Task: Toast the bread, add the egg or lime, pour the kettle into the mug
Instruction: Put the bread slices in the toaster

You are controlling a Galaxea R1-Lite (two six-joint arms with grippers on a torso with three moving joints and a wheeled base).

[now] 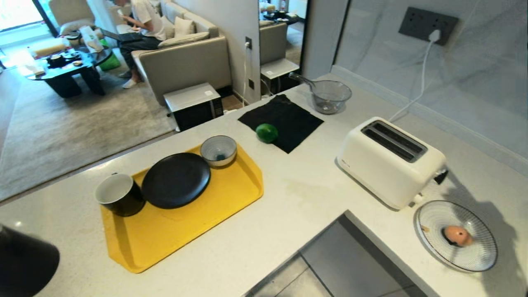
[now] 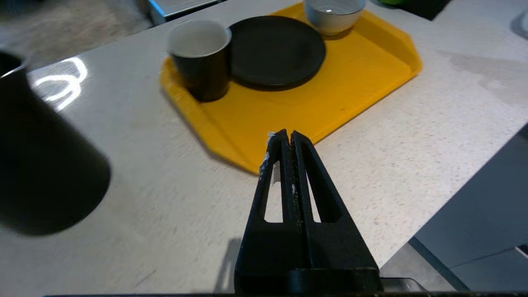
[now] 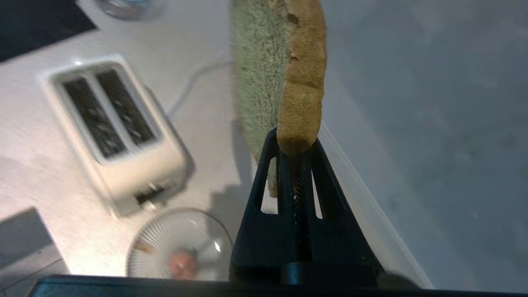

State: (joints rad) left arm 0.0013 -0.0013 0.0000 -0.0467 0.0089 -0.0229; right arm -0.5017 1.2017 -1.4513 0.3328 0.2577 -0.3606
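My right gripper (image 3: 295, 142) is shut on one edge of the pale green, brown-crusted bread (image 3: 268, 70), held in the air beside the white toaster (image 3: 111, 128) near the wall. Both toaster (image 1: 390, 161) slots are empty. The pinkish egg (image 1: 457, 235) lies on a ribbed glass plate (image 1: 486, 255). The lime (image 1: 267, 133) rests on a black cloth (image 1: 293, 113). The black mug (image 1: 119, 194) stands at the tray's left corner. The kettle (image 1: 24, 260) is at the near left. My left gripper (image 2: 287, 134) is shut and empty above the counter by the tray.
The yellow tray (image 1: 185, 231) also carries a black plate (image 1: 175, 179) and a striped bowl (image 1: 218, 150). A clear bowl with a long handle (image 1: 330, 97) stands at the back. The toaster cord runs to a wall socket (image 1: 429, 24). The counter has a cut-out at the front. A person sits on a far sofa.
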